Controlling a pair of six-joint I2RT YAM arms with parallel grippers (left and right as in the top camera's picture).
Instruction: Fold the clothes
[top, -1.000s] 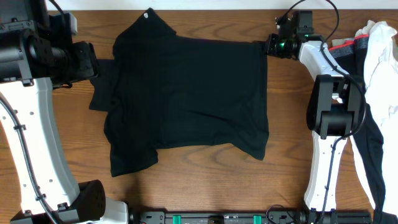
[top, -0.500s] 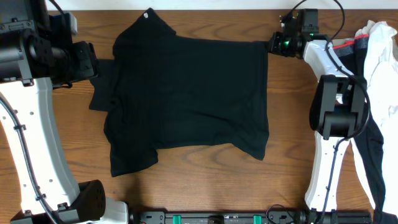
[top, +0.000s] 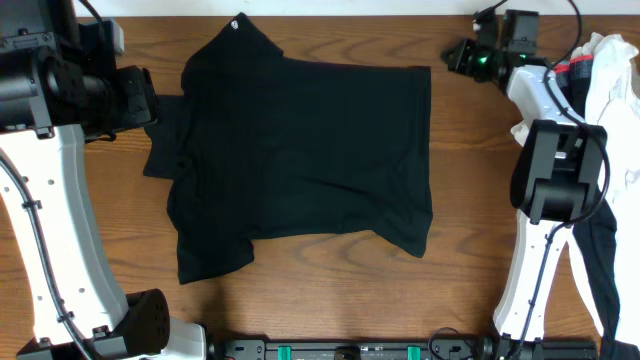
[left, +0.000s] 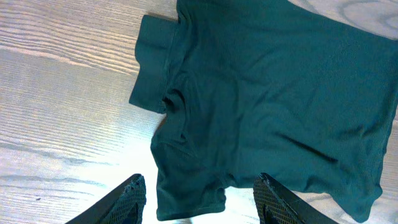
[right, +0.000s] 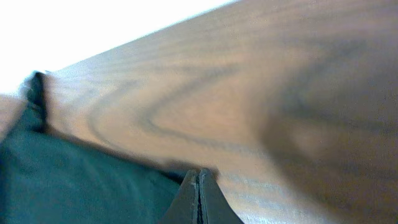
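The clothes, a black T-shirt (top: 300, 150), lie spread flat on the wooden table, with a small white mark (top: 238, 25) at the far edge. My left gripper (top: 152, 103) hovers at the shirt's left sleeve. In the left wrist view it (left: 199, 180) stands open above the shirt (left: 267, 93), with nothing between its fingers (left: 132, 198). My right gripper (top: 452, 55) is shut and empty, just right of the shirt's far right corner. In the right wrist view its shut tips (right: 200, 173) sit beside the shirt's edge (right: 74, 180).
A pile lies at the right edge: a white cloth (top: 615, 90) over a black garment with a grey-and-red band (top: 570, 68). The arms' white bases stand at the near left (top: 60, 230) and near right (top: 535, 250). Bare wood (right: 280, 93) surrounds the shirt.
My right gripper has drawn back to the right, off the shirt's far right corner, still shut. The shirt and the left arm have stayed put.
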